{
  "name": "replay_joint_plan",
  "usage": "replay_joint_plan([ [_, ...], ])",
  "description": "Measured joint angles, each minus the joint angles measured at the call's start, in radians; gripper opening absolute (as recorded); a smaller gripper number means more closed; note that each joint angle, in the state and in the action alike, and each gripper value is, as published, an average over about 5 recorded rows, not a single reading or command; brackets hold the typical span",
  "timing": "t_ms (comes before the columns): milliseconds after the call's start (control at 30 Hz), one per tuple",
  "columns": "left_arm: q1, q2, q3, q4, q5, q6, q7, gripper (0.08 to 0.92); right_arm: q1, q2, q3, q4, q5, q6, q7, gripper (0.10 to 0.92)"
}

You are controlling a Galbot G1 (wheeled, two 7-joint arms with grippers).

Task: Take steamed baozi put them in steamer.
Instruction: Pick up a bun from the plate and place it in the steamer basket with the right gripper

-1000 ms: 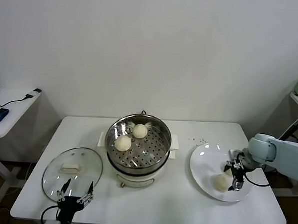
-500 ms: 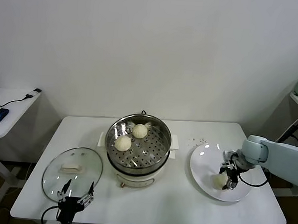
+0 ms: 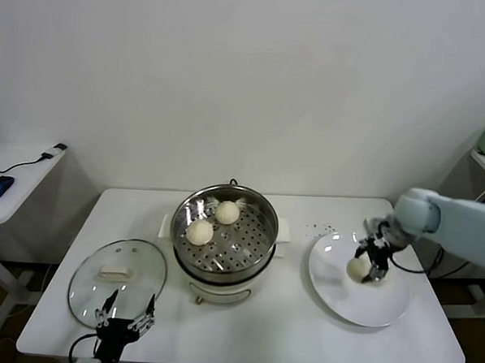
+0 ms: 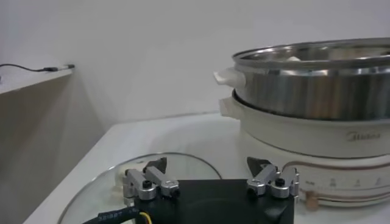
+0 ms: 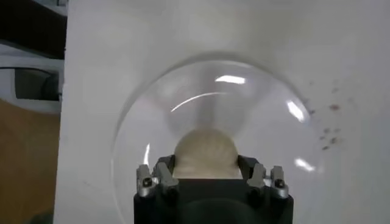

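The right arm reaches in from the right side, its wrist bent downward, and the right end effector (image 3: 366, 266) has its fingers (image 5: 163, 175) clamped on a steamed baozi (image 3: 357, 269). The left end effector (image 3: 124, 320) sits low at the front left, fingers spread wide apart.

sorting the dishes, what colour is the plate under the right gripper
Plain glossy white plate, no pattern, below the right gripper; the head view shows it best.
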Motion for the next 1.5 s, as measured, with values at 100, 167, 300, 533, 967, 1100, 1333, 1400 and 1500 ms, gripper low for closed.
replay_joint_plan([
  [100,-0.001,0.003,0.000,-0.003,-0.001,0.000,0.000,0.823,0.111,0.064,-0.020,0.010,0.027,0.057,-0.035,0.687],
  [167,-0.002,0.004,0.000,-0.005,-0.002,0.001,0.000,0.823,0.172,0.109,-0.023,0.024,0.040,0.102,-0.056,0.687],
  [300,-0.005,0.005,-0.001,-0.008,-0.004,0.004,0.000,0.823,0.253,0.201,-0.012,0.073,0.052,0.190,-0.082,0.687],
  [533,-0.003,0.004,-0.002,-0.013,-0.004,0.006,0.000,0.823,0.280,0.356,0.038,0.145,-0.016,0.322,-0.089,0.679],
  [967,0.003,0.000,-0.010,-0.015,-0.003,0.006,-0.001,0.823,0.139,0.573,0.099,0.133,-0.223,0.465,-0.041,0.679],
  [1100,0.005,0.000,-0.015,-0.016,-0.004,0.005,-0.001,0.823,0.084,0.619,0.107,0.096,-0.269,0.499,-0.027,0.679],
  [1333,0.009,0.000,-0.018,-0.017,-0.006,0.003,-0.001,0.823,-0.003,0.677,0.116,0.020,-0.327,0.539,-0.009,0.679],
  [1400,0.010,0.000,-0.018,-0.016,-0.006,0.002,-0.001,0.823,-0.023,0.688,0.117,0.001,-0.338,0.548,-0.007,0.679],
  [1500,0.010,-0.001,-0.018,-0.016,-0.006,0.002,-0.001,0.823,-0.049,0.700,0.119,-0.026,-0.346,0.559,-0.006,0.679],
])
